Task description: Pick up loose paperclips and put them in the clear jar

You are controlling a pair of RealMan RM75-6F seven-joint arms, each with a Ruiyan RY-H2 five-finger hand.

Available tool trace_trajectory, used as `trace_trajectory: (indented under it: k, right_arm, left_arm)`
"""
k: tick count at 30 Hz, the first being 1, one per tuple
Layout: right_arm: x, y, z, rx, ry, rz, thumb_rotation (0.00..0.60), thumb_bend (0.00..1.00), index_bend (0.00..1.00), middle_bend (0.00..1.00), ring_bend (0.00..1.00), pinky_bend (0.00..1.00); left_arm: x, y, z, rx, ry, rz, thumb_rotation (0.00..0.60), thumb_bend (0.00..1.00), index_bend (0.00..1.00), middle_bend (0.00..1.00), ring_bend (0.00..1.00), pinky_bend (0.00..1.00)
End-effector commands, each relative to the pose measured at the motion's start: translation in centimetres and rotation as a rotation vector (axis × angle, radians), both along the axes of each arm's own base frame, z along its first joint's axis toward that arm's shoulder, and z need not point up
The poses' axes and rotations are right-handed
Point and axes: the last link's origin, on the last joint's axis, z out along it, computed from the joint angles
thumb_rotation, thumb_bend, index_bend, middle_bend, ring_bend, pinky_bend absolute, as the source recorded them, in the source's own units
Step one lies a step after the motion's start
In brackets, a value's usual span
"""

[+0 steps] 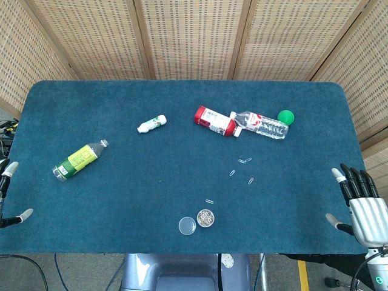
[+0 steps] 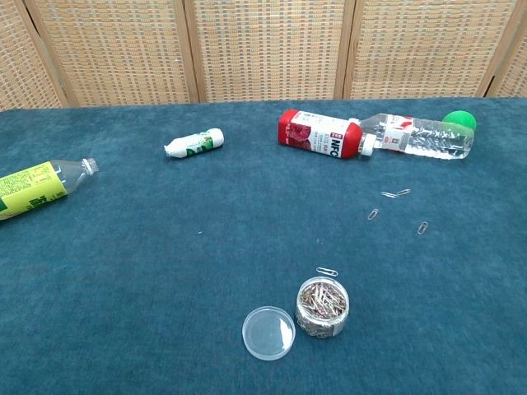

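The clear jar (image 1: 205, 217) (image 2: 322, 307) stands open near the table's front edge, filled with paperclips. Its round clear lid (image 1: 187, 226) (image 2: 268, 332) lies just left of it. One loose paperclip (image 1: 210, 201) (image 2: 327, 271) lies right behind the jar. Several more paperclips (image 1: 241, 161) (image 2: 395, 194) are scattered further back and right, with one paperclip (image 1: 251, 180) (image 2: 422, 228) nearest the right side. My right hand (image 1: 359, 203) hovers open at the table's right edge, fingers spread. My left hand (image 1: 7, 194) shows only partly at the left edge, holding nothing. Neither hand appears in the chest view.
A red-labelled bottle (image 1: 214, 120) (image 2: 321, 140) and a clear water bottle (image 1: 260, 125) (image 2: 420, 136) lie end to end at the back, beside a green ball (image 1: 285, 117) (image 2: 459, 121). A small white bottle (image 1: 151, 123) (image 2: 193, 143) and a yellow-labelled bottle (image 1: 79, 160) (image 2: 37, 189) lie left.
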Motion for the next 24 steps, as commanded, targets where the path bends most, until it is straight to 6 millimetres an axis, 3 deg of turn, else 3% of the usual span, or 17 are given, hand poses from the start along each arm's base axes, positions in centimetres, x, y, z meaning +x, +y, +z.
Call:
trace_trajectory:
  k: [1, 8, 18, 24]
  right_arm:
    - [0.0, 0.0, 0.0, 0.003, 0.005, -0.001, 0.6, 0.0, 0.04, 0.0, 0.0, 0.0]
    - [0.2, -1.0, -1.1, 0.053, 0.02, 0.012, 0.6, 0.0, 0.05, 0.0, 0.0, 0.0]
    - [3.5, -9.8, -6.3, 0.328, 0.08, 0.179, 0.6, 0.01, 0.24, 0.0, 0.0, 0.0]
    - [4.3, -13.1, -9.2, 0.417, 0.063, 0.176, 0.6, 0.13, 0.35, 0.0, 0.0, 0.0]
  left_arm:
    - [0.0, 0.0, 0.1, 0.004, 0.0, 0.001, 0.6, 0.0, 0.0, 0.0, 0.0, 0.0]
    - [0.0, 0.1, 0.2, 0.015, -0.003, -0.002, 0.6, 0.0, 0.0, 0.0, 0.0, 0.0]
    - [-0.3, 0.6, -0.1, 0.019, 0.022, 0.017, 0.6, 0.0, 0.0, 0.0, 0.0, 0.0]
    - [-0.6, 0.9, -0.2, 0.02, 0.03, 0.033, 0.6, 0.0, 0.0, 0.0, 0.0, 0.0]
